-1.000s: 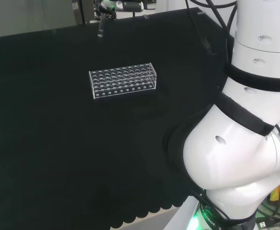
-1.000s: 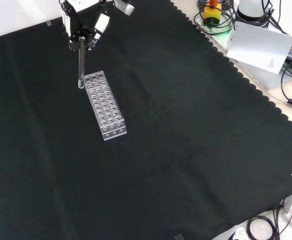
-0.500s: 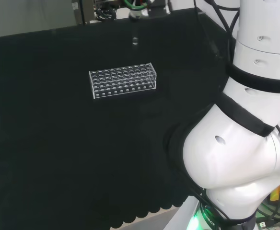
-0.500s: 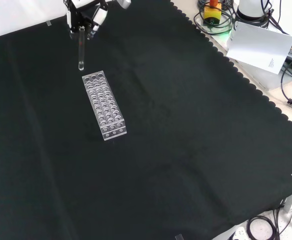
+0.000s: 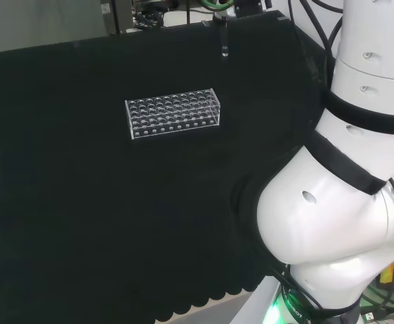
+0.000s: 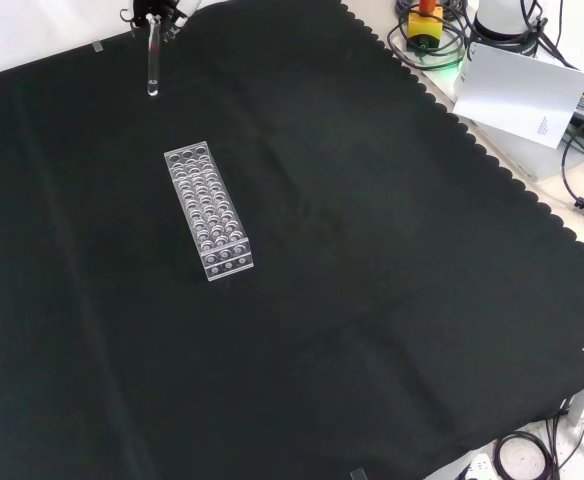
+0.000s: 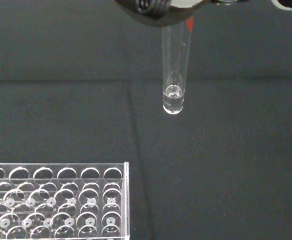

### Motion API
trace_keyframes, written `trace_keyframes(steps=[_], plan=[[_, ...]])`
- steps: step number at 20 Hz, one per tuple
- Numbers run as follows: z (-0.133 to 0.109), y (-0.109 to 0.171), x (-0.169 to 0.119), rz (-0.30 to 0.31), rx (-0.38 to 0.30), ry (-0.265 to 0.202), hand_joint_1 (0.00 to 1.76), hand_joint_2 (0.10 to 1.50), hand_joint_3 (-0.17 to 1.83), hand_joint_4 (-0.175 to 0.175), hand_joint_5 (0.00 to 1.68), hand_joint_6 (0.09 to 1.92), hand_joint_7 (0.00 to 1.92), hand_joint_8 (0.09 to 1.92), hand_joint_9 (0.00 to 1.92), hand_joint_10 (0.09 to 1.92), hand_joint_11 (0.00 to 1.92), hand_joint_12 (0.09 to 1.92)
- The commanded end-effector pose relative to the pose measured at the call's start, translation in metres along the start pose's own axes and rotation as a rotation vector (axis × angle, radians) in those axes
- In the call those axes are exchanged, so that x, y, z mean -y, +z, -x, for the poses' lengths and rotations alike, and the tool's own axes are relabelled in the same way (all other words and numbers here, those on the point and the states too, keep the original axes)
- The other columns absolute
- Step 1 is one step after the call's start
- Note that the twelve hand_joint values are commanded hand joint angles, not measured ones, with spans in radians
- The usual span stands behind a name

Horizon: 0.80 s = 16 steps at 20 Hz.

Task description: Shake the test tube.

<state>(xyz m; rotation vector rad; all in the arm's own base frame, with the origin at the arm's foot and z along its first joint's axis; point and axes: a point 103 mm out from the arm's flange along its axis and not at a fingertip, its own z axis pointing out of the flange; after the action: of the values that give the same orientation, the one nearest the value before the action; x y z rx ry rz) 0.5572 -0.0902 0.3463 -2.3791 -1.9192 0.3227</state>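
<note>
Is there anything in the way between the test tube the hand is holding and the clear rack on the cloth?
Nothing visible. The test tube hangs upright from the hand, clear of the rack, with only bare black cloth between them.

The head view looks from behind and above the big white arm links (image 5: 339,223), out over the black cloth (image 5: 82,223). The front view faces back and down on that cloth from farther off, sharing the clear plastic many-holed rack (image 5: 173,113) (image 6: 208,209). The wrist view looks close past the palm at one end of that rack (image 7: 56,200).
</note>
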Motion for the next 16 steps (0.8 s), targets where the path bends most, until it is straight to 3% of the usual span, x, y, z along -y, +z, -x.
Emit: trace_keyframes(steps=[1,10,16], plan=[[-0.016,0.003,-0.003,-0.005,-0.023,-0.028,1.24,1.02,-0.17,-0.175,1.54,0.09,1.73,0.51,1.65,0.51,1.24,0.89],[-0.098,0.006,-0.011,-0.003,-0.115,-0.178,1.24,1.02,-0.17,-0.175,1.54,0.09,1.73,0.51,1.65,0.51,1.24,0.89],[-0.121,0.001,-0.015,0.006,-0.139,-0.228,1.24,1.02,-0.17,-0.175,1.54,0.09,1.73,0.51,1.65,0.51,1.24,0.89]])
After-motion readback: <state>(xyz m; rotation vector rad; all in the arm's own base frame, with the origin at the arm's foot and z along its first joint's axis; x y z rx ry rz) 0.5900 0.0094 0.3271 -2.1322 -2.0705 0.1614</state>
